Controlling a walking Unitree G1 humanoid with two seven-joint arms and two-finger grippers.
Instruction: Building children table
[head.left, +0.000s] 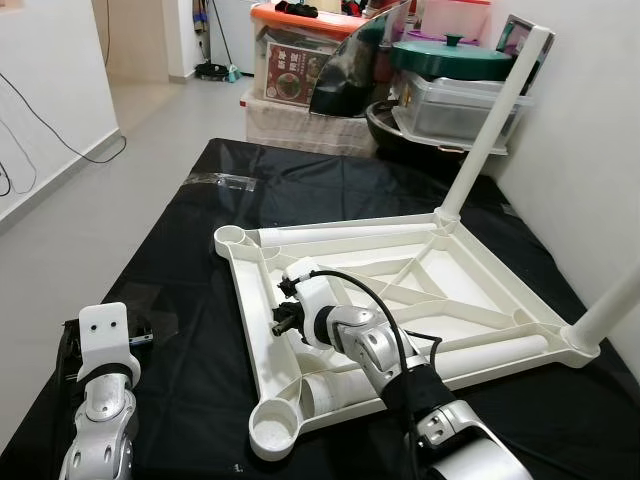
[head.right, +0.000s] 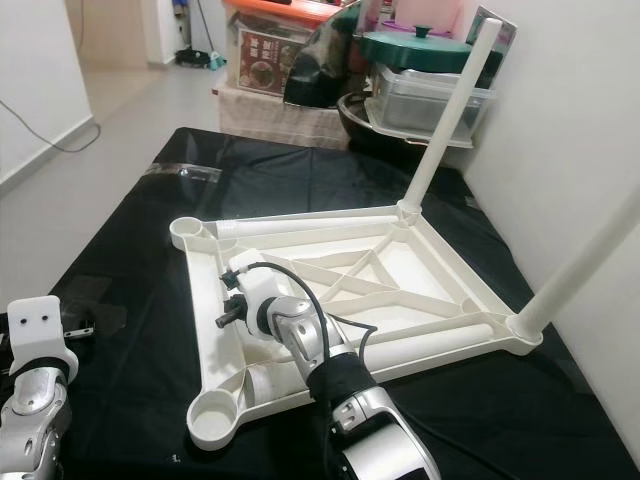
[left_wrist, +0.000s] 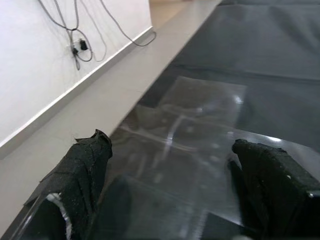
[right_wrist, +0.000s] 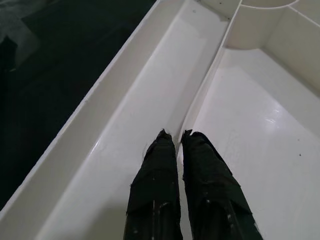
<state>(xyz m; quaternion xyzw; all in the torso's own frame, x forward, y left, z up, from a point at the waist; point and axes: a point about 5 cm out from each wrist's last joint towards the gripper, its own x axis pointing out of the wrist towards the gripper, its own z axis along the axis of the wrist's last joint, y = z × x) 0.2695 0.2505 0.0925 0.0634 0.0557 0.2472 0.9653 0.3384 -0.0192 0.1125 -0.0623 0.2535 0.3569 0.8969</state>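
Two head cameras look forward and down from above the near edge of a black-covered counter. Both take in the same upturned white table on it, with stacked storage bins beyond the table. The left wrist camera sits low and close over the counter, well apart from the table, facing a white wall. The right wrist camera looks along the right claw, very near the table's inner ribs.

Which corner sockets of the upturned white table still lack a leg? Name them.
The two empty round sockets along the tabletop's left edge: the far one and the near one. The right-hand corners already hold upright legs.
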